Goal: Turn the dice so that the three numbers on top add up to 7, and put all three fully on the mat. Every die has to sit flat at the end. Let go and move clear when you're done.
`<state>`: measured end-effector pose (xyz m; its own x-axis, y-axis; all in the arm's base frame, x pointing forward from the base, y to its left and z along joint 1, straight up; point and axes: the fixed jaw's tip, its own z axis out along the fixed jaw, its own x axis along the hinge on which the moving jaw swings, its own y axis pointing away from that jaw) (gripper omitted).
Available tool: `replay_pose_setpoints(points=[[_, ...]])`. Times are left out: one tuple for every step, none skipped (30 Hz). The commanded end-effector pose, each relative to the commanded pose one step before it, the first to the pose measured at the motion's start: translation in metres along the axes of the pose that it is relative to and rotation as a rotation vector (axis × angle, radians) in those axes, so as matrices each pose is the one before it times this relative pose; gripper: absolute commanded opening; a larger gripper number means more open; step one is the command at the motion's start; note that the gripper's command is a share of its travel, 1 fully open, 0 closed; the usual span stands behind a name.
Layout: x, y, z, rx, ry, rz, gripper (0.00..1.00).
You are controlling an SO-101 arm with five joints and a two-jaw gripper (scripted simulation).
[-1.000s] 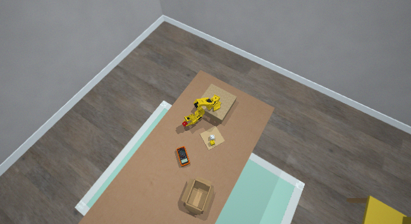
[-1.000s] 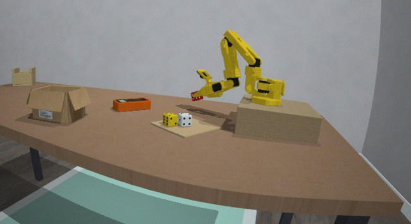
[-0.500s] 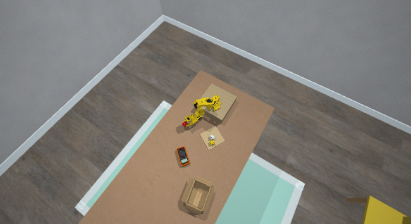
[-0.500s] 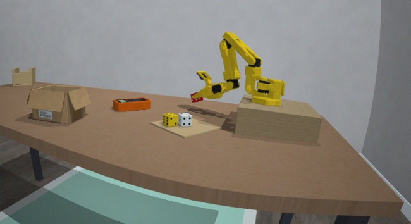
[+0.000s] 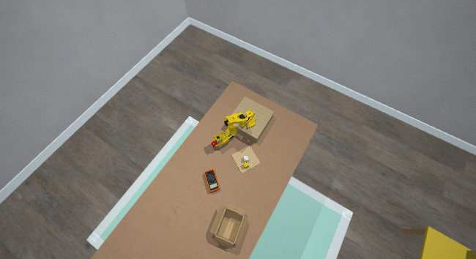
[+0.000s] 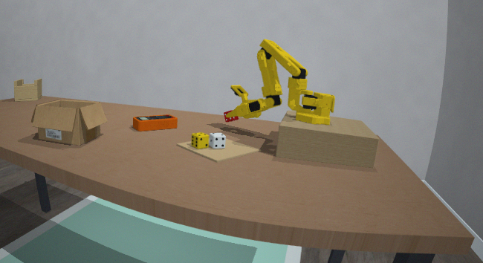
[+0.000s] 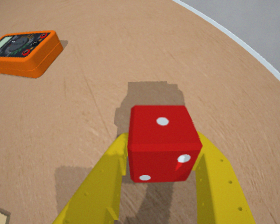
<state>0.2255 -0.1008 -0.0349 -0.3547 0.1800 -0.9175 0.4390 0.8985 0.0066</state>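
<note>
Two of three done: yellow die and white die sit flat, touching, on the mat, centre of the exterior view. Top pips too small to read. Left: red die, gripped in the claw, above the worktop, just beyond the mat. Arm folded high, forearm angled down-left from its block.

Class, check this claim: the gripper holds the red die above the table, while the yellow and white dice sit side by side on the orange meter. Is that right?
Not quite. The yellow die and white die sit on the tan mat, not on the orange meter, as the exterior view shows. The gripper does hold the red die above the table.
</note>
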Motion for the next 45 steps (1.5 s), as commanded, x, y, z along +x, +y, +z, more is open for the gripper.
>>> replay_pose_setpoints(points=[[0.000867,-0.00227,0.000586,0.00855,-0.00646,-0.00347,0.00],[0.000354,0.00000,0.000149,0.00000,0.00000,0.00000,0.00],[0.000481,0.00000,0.000209,0.00000,0.00000,0.00000,0.00],[0.000595,0.00000,0.000244,0.00000,0.00000,0.00000,0.00],[0.000667,-0.00001,0.000268,0.00000,0.00000,0.00000,0.00],[0.000691,0.00000,0.000274,0.00000,0.00000,0.00000,0.00],[0.000673,0.00000,0.000262,0.00003,0.00000,0.00000,0.00],[0.000607,0.00000,0.000226,0.00000,0.00000,0.00000,0.00],[0.000499,0.00000,0.000184,0.00000,0.00000,0.00000,0.00],[0.000360,0.00000,0.000137,0.00000,0.00000,0.00000,0.00],[0.000222,0.00000,0.000077,0.00000,0.00000,0.00000,0.00],[0.000096,0.00000,0.000036,0.00000,0.00000,0.00000,0.00],[0.000012,0.00000,0.000006,0.00000,0.00000,0.00000,0.00],[0.000000,0.00000,0.000000,0.00000,0.00000,0.00000,0.00],[0.000000,0.00000,0.000000,0.00000,0.00000,0.00000,0.00],[0.000014,0.00000,0.000006,0.00002,0.00000,0.00001,0.00],[0.000090,0.00000,0.000036,0.00000,0.00000,0.00000,0.00],[0.000210,0.00000,0.000095,0.00000,0.00000,0.00000,0.00],[0.000354,0.00000,0.000149,0.00000,0.00000,0.00000,0.00],[0.000481,0.00000,0.000203,0.00000,0.00000,0.00000,0.00],[0.000595,0.00000,0.000244,0.00000,0.00000,0.00000,0.00],[0.000667,-0.00001,0.000268,0.00000,0.00000,0.00000,0.00],[0.000697,0.00000,0.000274,0.00003,0.00000,0.00000,0.00],[0.000673,0.00000,0.000262,0.00000,0.00000,0.00000,0.00],[0.000607,0.00000,0.000226,0.00000,0.00000,0.00000,0.00],[0.000499,0.00000,0.000185,0.00000,0.00000,0.00000,0.00],[0.000360,0.00000,0.000137,0.00000,0.00000,0.00000,0.00],[0.000216,0.00000,0.000077,0.00000,0.00000,0.00000,0.00],[0.000096,0.00000,0.000036,0.00000,0.00000,0.00000,0.00],[0.000018,0.00000,0.000006,0.00000,0.00000,0.00000,0.00],[0.000000,0.00000,0.000000,0.00000,0.00000,0.00000,0.00],[0.000000,0.00000,0.000000,0.00000,0.00000,0.00000,0.00],[0.000013,0.00000,0.000006,0.00001,-0.00001,0.00001,0.00],[0.000090,-0.00001,0.000036,0.00000,0.00000,0.00000,0.00],[0.000210,0.00000,0.000089,0.00000,0.00000,0.00000,0.00],[0.000354,0.00000,0.000149,0.00000,0.00000,0.00000,0.00],[0.000487,0.00000,0.000203,0.00000,0.00000,0.00000,0.00],[0.000595,0.00000,0.000250,0.00000,0.00000,0.00000,0.00],[0.000667,0.00000,0.000268,0.00003,0.00000,0.00000,0.00],[0.000691,0.00000,0.000274,0.00000,0.00000,0.00000,0.00],[0.000679,0.00000,0.000262,0.00000,0.00000,0.00000,0.00],[0.000601,0.00000,0.000226,0.00000,0.00000,0.00000,0.00],[0.000499,0.00000,0.000185,0.00000,0.00000,0.00000,0.00],[0.000360,0.00000,0.000131,0.00003,0.00000,0.00000,0.00],[0.000216,0.00000,0.000083,0.00000,0.00000,0.00000,0.00]])
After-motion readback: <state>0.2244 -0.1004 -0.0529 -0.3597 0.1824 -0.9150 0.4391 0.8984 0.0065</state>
